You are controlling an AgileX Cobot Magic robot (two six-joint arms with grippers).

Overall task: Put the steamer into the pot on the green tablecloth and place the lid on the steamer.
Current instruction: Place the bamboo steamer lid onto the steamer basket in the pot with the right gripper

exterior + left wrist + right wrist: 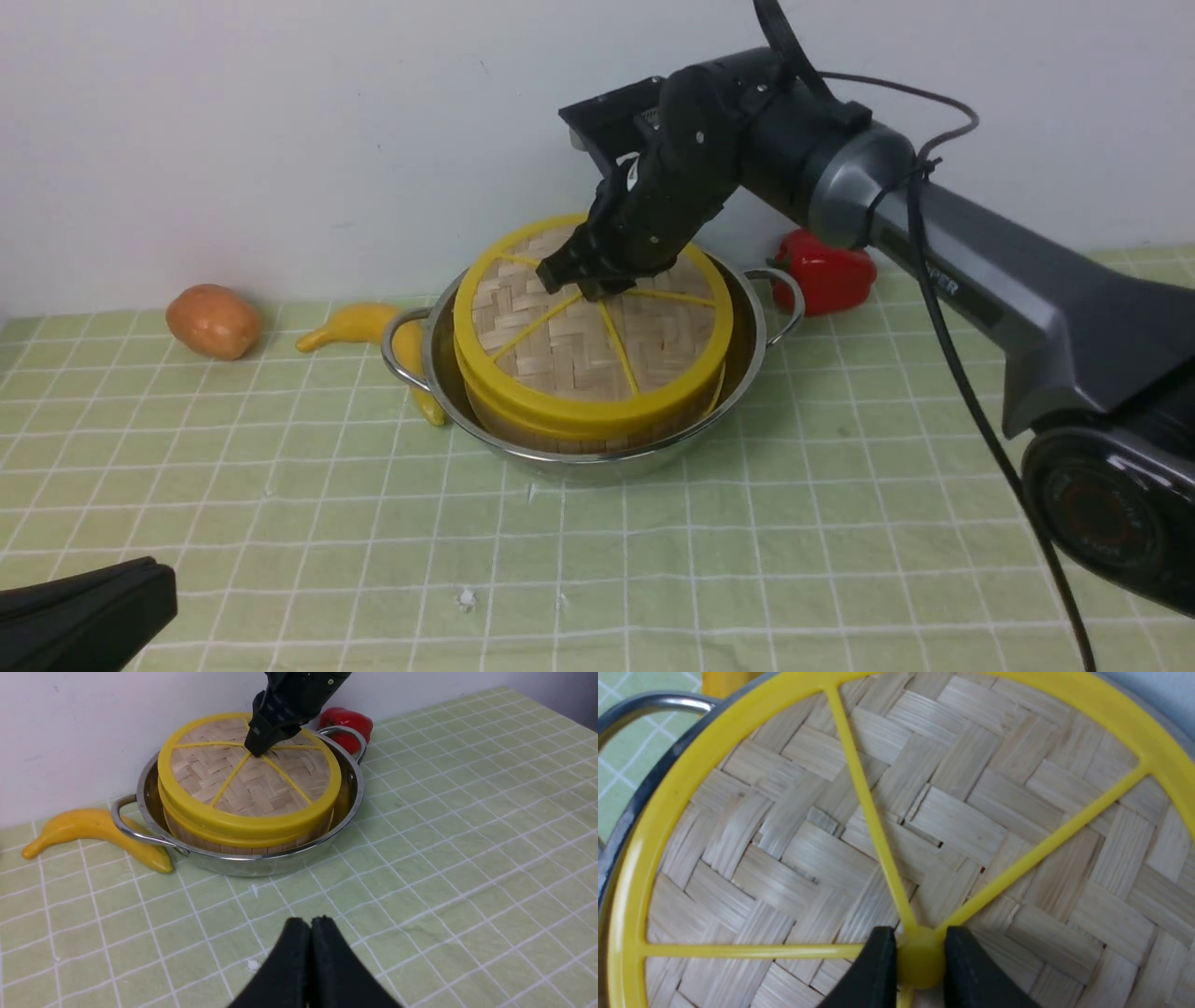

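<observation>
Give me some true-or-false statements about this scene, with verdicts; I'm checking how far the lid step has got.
1. The lid rests on the steamer, which sits inside the pot. True.
2. The right gripper is closed on the lid's central knob. True.
3. The left gripper is holding the pot. False: the left gripper is shut on nothing, well clear of the pot, over the green tablecloth.
4. The red pepper lies inside the pot. False: the red pepper lies on the cloth behind the pot.
5. A banana lies beside the pot, on the robot's left. True.
</observation>
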